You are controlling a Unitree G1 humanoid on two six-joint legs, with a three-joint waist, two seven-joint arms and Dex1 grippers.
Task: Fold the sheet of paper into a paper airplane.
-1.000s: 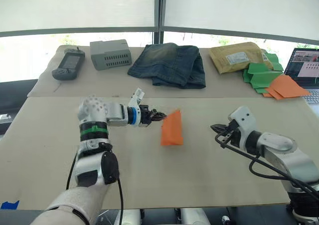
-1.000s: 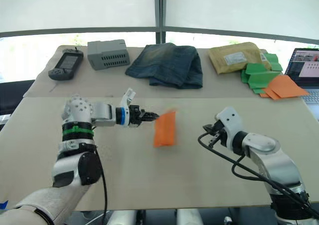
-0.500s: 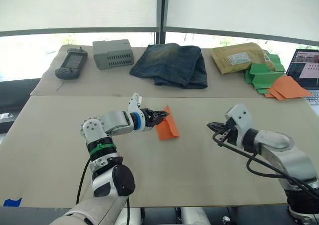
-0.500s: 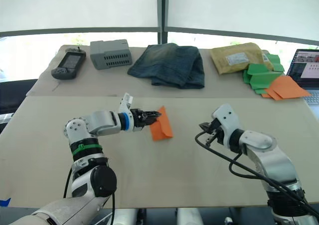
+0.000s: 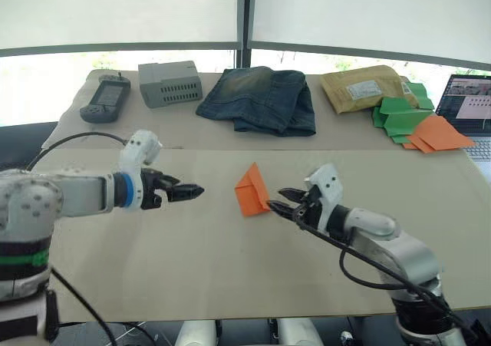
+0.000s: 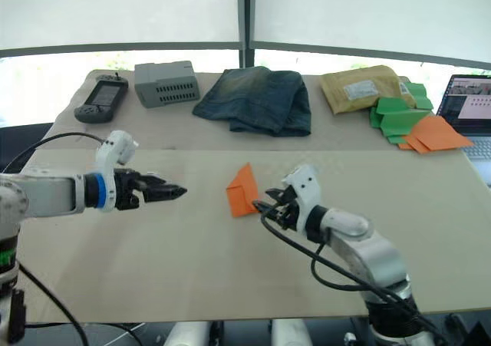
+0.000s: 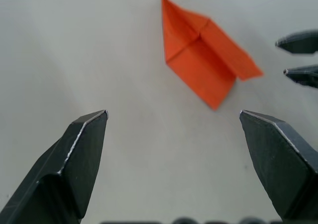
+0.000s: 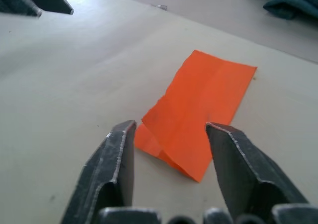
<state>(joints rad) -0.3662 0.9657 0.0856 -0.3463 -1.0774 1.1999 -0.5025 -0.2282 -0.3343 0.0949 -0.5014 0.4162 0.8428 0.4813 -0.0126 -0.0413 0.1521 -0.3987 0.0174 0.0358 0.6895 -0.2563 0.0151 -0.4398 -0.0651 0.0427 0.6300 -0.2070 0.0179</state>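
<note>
- The sheet of paper (image 5: 252,190) lies near the middle of the counter (image 5: 230,269), folded into a small bright orange creased shape with one pointed end toward the far side.
- The right gripper (image 5: 282,200) sits just to the right of the paper, its fingers parted with nothing between them; in the right wrist view the fingers (image 8: 114,159) straddle the paper's near corner, and I cannot tell whether they touch it.
- The left gripper (image 5: 193,192) hangs over the counter well to the left of the paper, pointing at it, spread wide and empty.
- Nothing lies between either gripper and the paper.
- Along the far side, left to right: a handheld device (image 5: 106,100), a grey box (image 5: 170,84), folded jeans (image 5: 261,99), a padded envelope (image 5: 367,87), then green folded papers (image 5: 399,114) and paler orange folded papers (image 5: 439,133).
- A laptop (image 5: 468,108) stands open at the far right edge.
</note>
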